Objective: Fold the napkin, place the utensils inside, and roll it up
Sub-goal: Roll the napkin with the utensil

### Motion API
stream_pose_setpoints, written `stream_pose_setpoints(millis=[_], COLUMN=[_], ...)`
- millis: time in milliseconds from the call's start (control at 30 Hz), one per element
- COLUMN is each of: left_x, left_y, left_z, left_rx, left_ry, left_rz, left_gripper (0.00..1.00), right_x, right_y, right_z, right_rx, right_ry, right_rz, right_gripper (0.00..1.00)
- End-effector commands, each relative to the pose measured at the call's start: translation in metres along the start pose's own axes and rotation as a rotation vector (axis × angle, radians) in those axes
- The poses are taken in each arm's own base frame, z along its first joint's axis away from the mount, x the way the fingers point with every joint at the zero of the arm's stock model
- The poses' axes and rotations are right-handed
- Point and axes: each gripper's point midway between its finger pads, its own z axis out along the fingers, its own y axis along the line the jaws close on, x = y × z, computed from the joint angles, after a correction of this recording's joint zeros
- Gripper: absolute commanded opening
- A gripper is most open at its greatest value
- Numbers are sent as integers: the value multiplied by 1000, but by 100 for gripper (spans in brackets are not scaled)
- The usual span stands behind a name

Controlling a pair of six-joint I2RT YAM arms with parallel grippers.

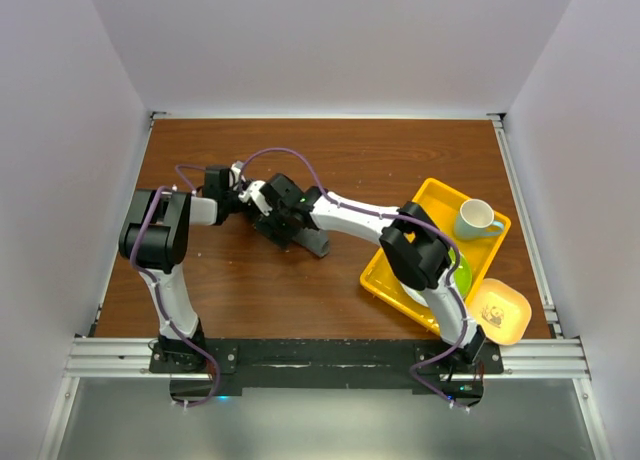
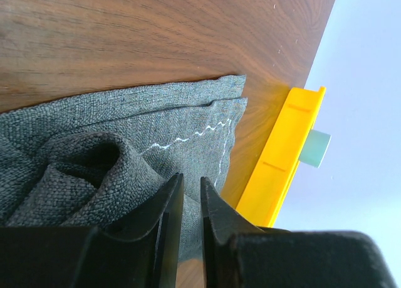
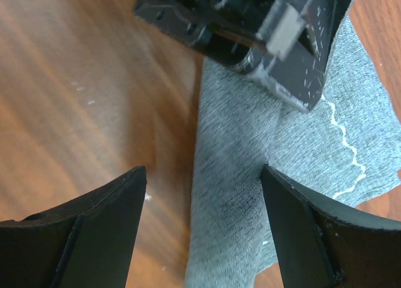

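- Lying bunched up about the middle of the table, the napkin shows as a dark grey bundle, well apart from every table edge.
- The left wrist view shows the cloth in layers. Two flat edges lie stacked one on the other, and a pale zigzag stitched line runs near the corner.
- A thicker fold humps up and curls over on itself just beside the fingers.
- The left gripper sits low over that hump, coming in from the left side of the table.
- Its fingers stand almost together, with only a thin slit between them, and one lies against the curled fold. Whether any cloth is pinched in the slit cannot be told.
- The right gripper reaches across from the right side to the same bundle, close to the left one.
- Its jaws are spread wide and released, grasping nothing. One finger hangs over bare wood and the other over the napkin's edge.
- A yellow tray lies askew toward the right edge of the table.
- A pale green mug stands at the tray's far end.
- A green plate lies in the tray too, mostly hidden under the right arm.
- A yellow bowl sits just beside the tray, near the table's near right corner.
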Motion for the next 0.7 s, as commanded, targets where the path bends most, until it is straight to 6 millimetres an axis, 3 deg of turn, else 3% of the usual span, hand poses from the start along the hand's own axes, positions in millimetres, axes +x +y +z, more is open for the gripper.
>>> stream_pose_setpoints(millis=[0, 133, 233, 300, 533, 567, 600, 633, 667], left_x=[4, 4, 4, 2, -31, -41, -46, -57, -57], left_y=[13, 10, 5, -4, -29, -34, -43, -51, -55], left_z=[-1, -3, -6, -11, -44, -51, -59, -64, -68], left_rx=[-56, -47, -32, -14, -20, -25, -17, -18, -22], left_ry=[5, 5, 3, -7, -109, -135, -156, -186, -188], left_rz=[-29, -33, -26, -13, 97, 106, 131, 162, 170], left_gripper=[23, 25, 30, 32, 39, 46, 73, 83, 87], right_x=[-16, -3, 3, 8, 4, 0, -2, -4, -6], right_y=[-21, -28, -29, -26, -14, -13, -12, -13, -10], right_z=[3, 14, 21, 28, 24, 21, 20, 19, 17], right_rx=[135, 189, 203, 178, 53, 33, 10, -27, -66], right_ry=[-29, 4, 17, 32, 6, -7, -12, -21, -25], right_rz=[-37, -18, -14, 5, 98, 131, 149, 178, 226], right_gripper=[78, 74, 63, 46, 15, 14, 13, 13, 12])
